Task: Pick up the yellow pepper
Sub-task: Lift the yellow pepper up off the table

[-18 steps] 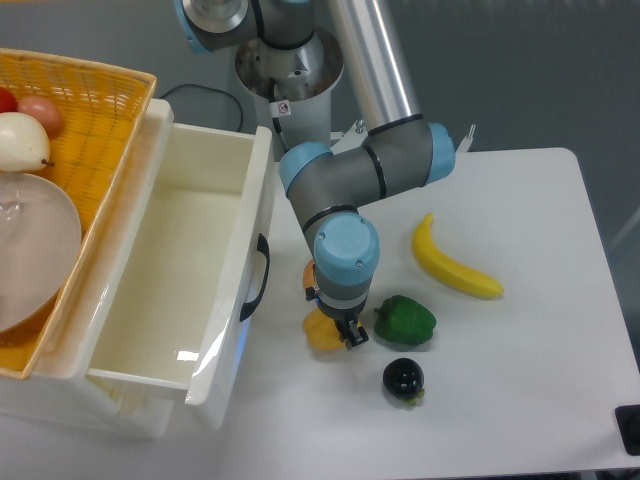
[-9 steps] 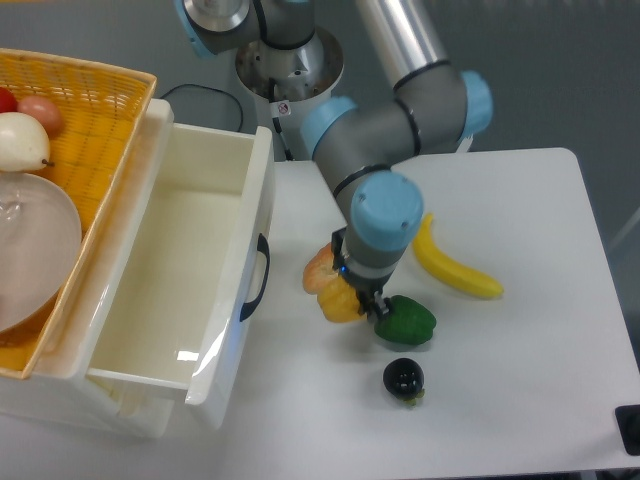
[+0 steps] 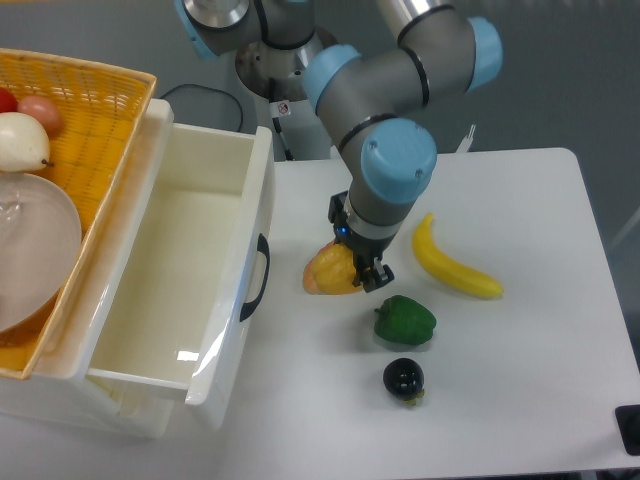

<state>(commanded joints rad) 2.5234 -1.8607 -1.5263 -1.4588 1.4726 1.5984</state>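
Nearest the camera, a small dark round fruit (image 3: 403, 378) lies on the white table (image 3: 530, 210), just in front of the green pepper (image 3: 405, 320) and not quite touching it. To the left of the green pepper, well apart, a white drawer (image 3: 150, 300) stands pulled open, its dark handle (image 3: 262, 276) facing the pepper. Just behind the green pepper and slightly left, the gripper (image 3: 362, 272) points down, its dark fingers (image 3: 376, 281) closed on the yellow pepper (image 3: 342, 270). The pepper sits at the fingertips on their left side, near the green pepper without touching it. It is clear of the table. An orange pepper (image 3: 314, 275) shows against its left edge, and the two overlap so closely that the boundary between them is hard to make out. Behind and to the right of the green pepper, a banana (image 3: 452, 268) lies on the table, its curve running from near the gripper's wrist out to the right. Far to the left of the green pepper, past the drawer, a yellow woven basket (image 3: 95, 105) holds a pale pinkish plate (image 3: 30, 250), a pale round fruit (image 3: 20, 140) and some reddish ones at its far edge. Farthest back, behind the green pepper, the arm (image 3: 390, 80) runs from its grey and blue joints to its base (image 3: 290, 75).
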